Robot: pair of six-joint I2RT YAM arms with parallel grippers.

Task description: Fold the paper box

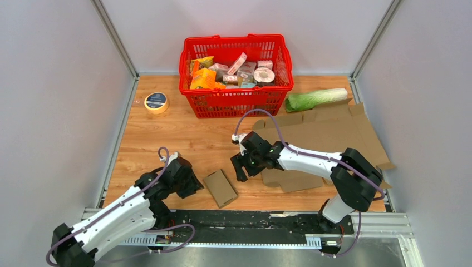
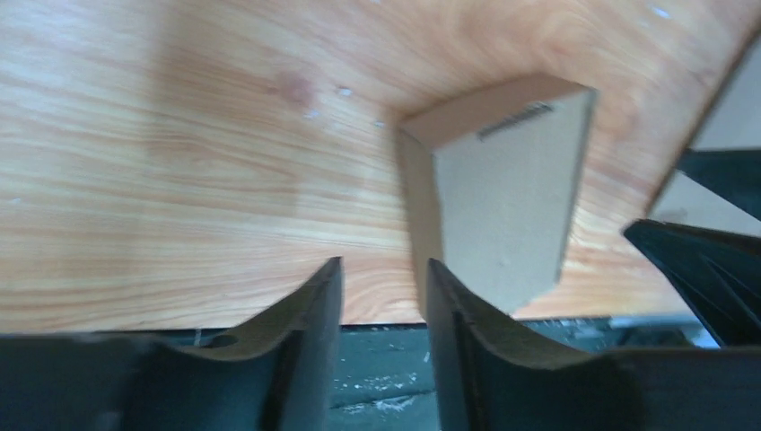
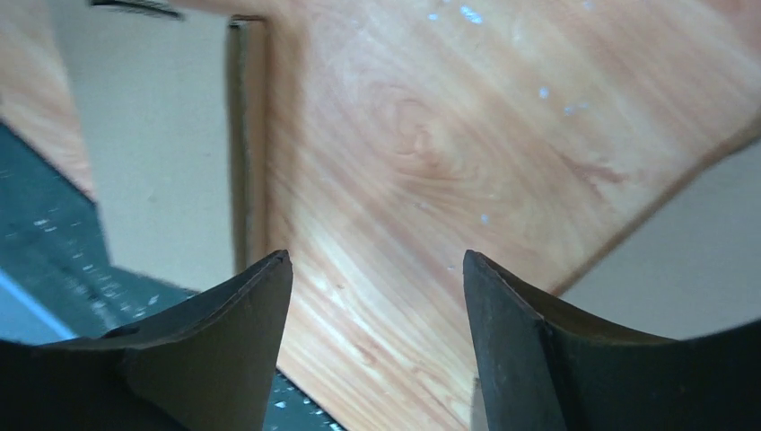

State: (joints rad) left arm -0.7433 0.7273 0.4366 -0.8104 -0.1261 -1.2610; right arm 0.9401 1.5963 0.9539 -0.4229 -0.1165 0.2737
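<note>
Closest to where I stand, the dark rail [image 1: 239,219] carries both arm bases. Just past it the small paper box [image 1: 220,188] lies on the table [image 1: 167,139], between the two hands. The left hand [image 1: 190,182] hovers just beside the box's left edge, its fingers [image 2: 305,341] moderately apart with nothing between them. The right hand [image 1: 240,167] sits near the box's far right corner, spread wide and equally empty. The box is matte brown cardboard, a shallow slab with crisp edges, one low side wall showing, and a dark slot near one end. It looks light and thin. The table is smooth, glossy wood-grain laminate, so I'd expect a push meant to crease a flap to send the box skating instead, perhaps onto the rail, since it lies so near that edge. A pinch on a single thin edge could crumple the card or crease it off the score line. The hard, dark, curved fingers of the two hands are close enough to knock together over so small a thing. The right arm also reaches across a big flat cardboard sheet [image 1: 328,133], which it or its cable might drag.
</note>
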